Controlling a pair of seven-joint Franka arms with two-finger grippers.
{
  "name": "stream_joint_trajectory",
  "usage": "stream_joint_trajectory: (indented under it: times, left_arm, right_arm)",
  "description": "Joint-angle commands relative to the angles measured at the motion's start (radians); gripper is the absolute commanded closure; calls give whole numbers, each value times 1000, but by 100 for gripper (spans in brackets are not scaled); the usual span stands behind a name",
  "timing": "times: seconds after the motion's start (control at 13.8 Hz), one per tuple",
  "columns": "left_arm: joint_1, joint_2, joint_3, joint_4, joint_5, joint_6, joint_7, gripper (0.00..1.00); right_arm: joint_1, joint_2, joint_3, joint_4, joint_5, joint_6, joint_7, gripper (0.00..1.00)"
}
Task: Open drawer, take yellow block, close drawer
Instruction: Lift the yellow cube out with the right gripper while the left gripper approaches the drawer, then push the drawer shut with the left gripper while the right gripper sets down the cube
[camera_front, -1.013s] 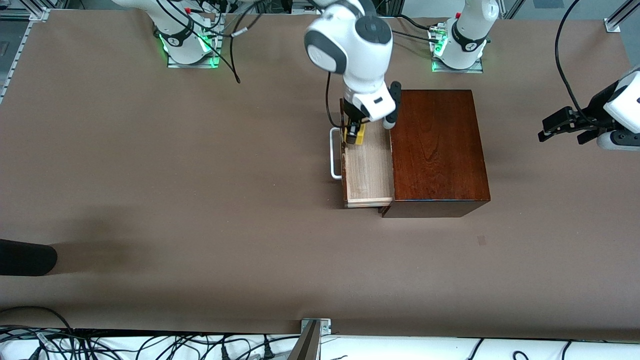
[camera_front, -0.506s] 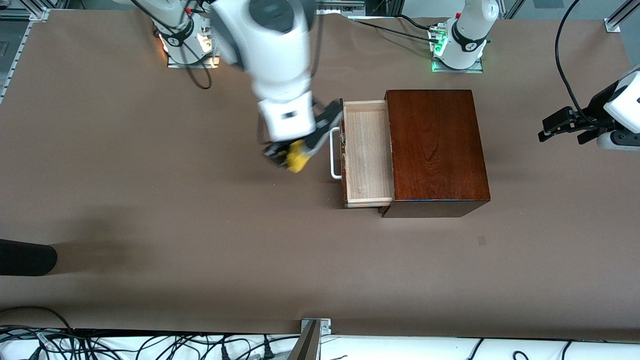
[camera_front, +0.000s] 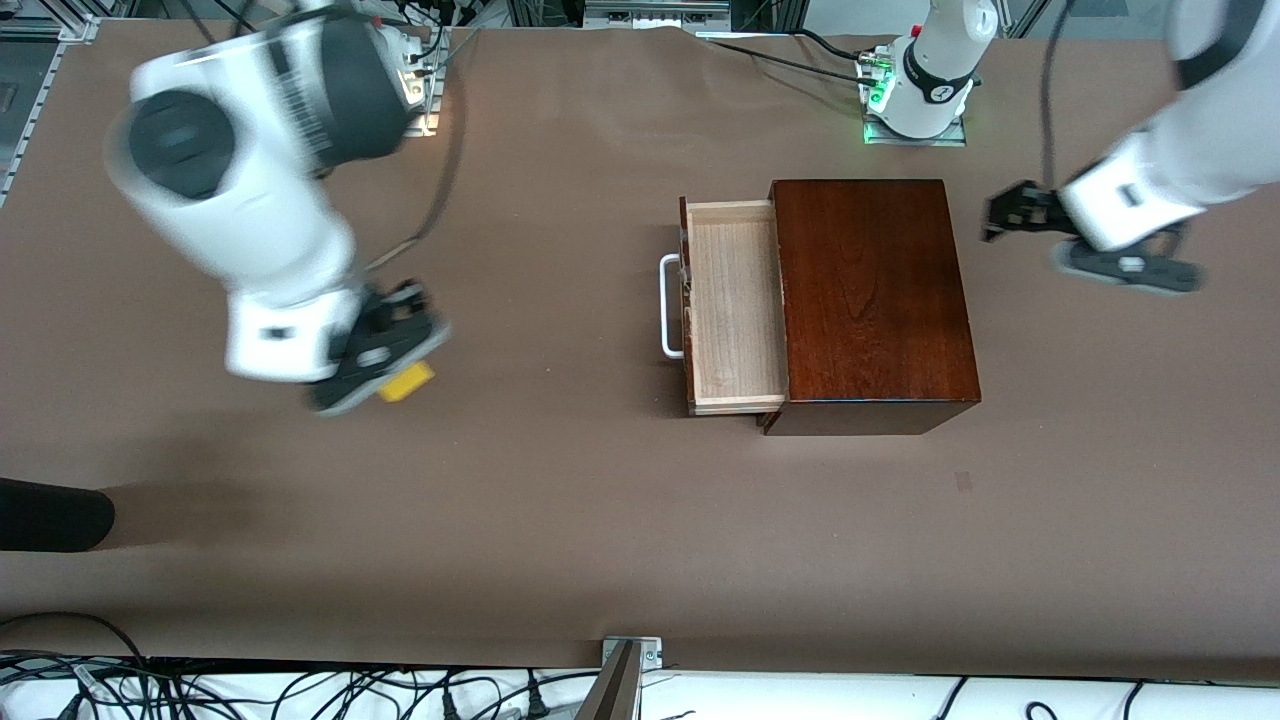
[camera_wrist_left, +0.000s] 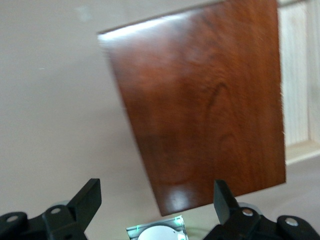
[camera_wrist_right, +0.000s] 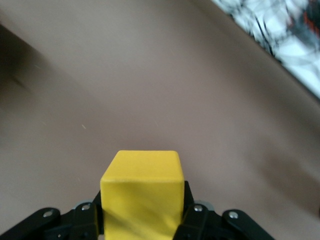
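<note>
Brown table (camera_front: 560, 520) fills the front frame, cables along the bottom edge. Dark box (camera_front: 872, 300) sits right of frame centre; drawer (camera_front: 732, 300) is pulled out on its frame-left side, pale tray showing nothing inside, white handle (camera_front: 668, 306) at its front. Right gripper (camera_front: 385, 345), blurred, is at mid-left of the frame over bare table, well apart from the drawer, clamped on the block (camera_front: 404, 383). Right wrist view: block (camera_wrist_right: 141, 192) pinched between both fingers (camera_wrist_right: 90, 220), brown table below it. Left gripper (camera_front: 1010, 213) is at the upper right of the frame, over the table beside the box, not touching it. Left wrist view: fingers (camera_wrist_left: 89, 197) spread wide, nothing between them, box top (camera_wrist_left: 205, 107) underneath and a strip of drawer (camera_wrist_left: 299, 75) at that frame's right edge.
</note>
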Motion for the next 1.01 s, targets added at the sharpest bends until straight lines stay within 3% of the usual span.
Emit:
stream_joint_trajectory:
  times: [0.0, 0.22, 0.43, 0.58, 0.72, 0.94]
  left_arm:
    - [-28, 105, -96, 79, -38, -34, 12, 0]
    - [-135, 206, -178, 155, -139, -31, 8, 0]
    - [-353, 451, -181, 408, -163, -23, 6, 0]
    - [-425, 601, -183, 542, -158, 4, 21, 0]
    - [-467, 646, -178, 547, -145, 140, 78, 0]
    - [-548, 662, -178, 476, 13, 321, 260, 0]
  right_arm:
    - [-94, -133, 23, -271, 33, 93, 16, 100]
    - [-149, -180, 23, -492, 33, 245, 71, 100]
    - [-184, -167, 23, -627, 34, 364, 168, 100]
    - [-195, -150, 23, -722, 34, 485, 217, 100]
    - [-197, -142, 21, -808, 36, 596, 263, 100]
    - [-203, -113, 21, -893, 37, 722, 318, 100]
